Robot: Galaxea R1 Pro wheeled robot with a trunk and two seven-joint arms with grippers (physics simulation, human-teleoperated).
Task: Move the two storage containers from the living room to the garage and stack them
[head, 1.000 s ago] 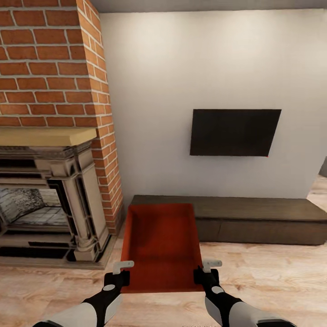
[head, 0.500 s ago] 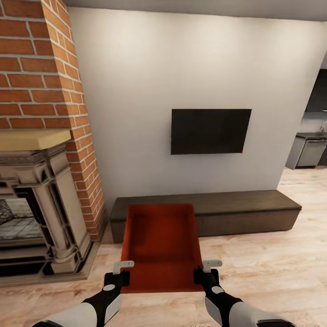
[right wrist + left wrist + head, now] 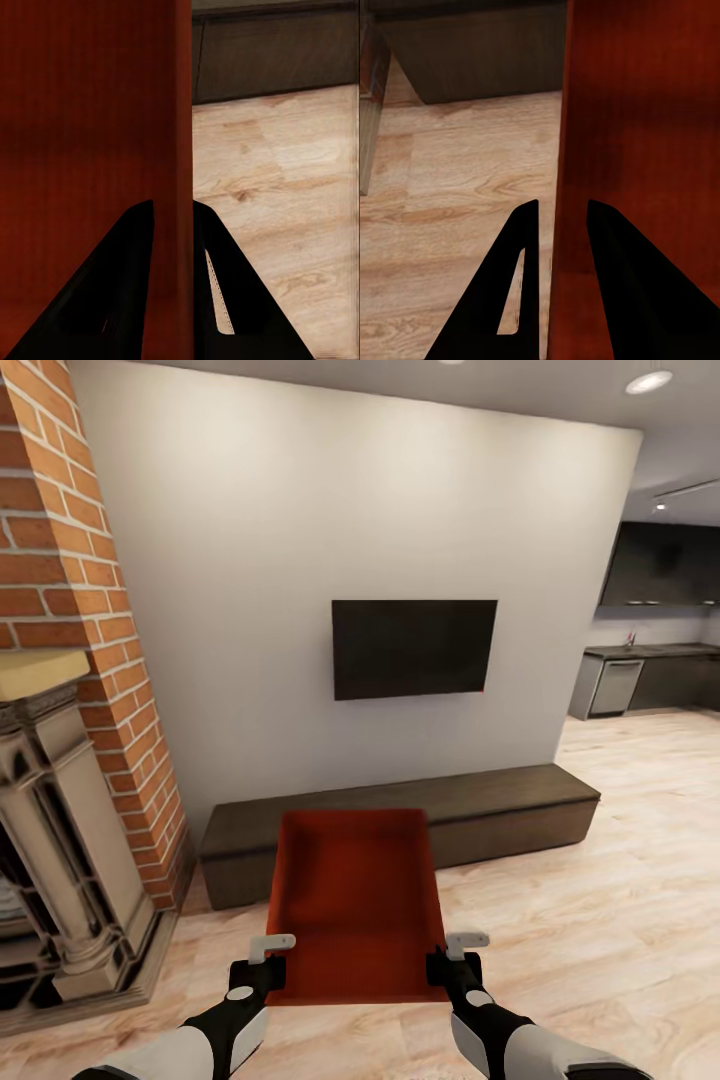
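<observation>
One orange-red storage container [image 3: 355,900] hangs in front of me above the light wood-plank floor [image 3: 600,920] of the living room. My left gripper [image 3: 268,960] is shut on its near left wall and my right gripper [image 3: 452,958] is shut on its near right wall. In the left wrist view the left gripper [image 3: 562,217] straddles the thin wall of the container [image 3: 645,150]. In the right wrist view the right gripper [image 3: 174,214] pinches the wall of the container [image 3: 82,112] the same way. The second storage container is out of view.
A brick fireplace [image 3: 70,660] stands close at the left. A black TV [image 3: 414,648] hangs on the white wall above a low dark bench [image 3: 480,810] just past the container. An open way leads to dark kitchen cabinets [image 3: 650,670] at the far right.
The whole picture has slid left, so the camera has turned right: the fireplace is leaving at the left and the kitchen has come into view. Container and grippers hold the same pose.
</observation>
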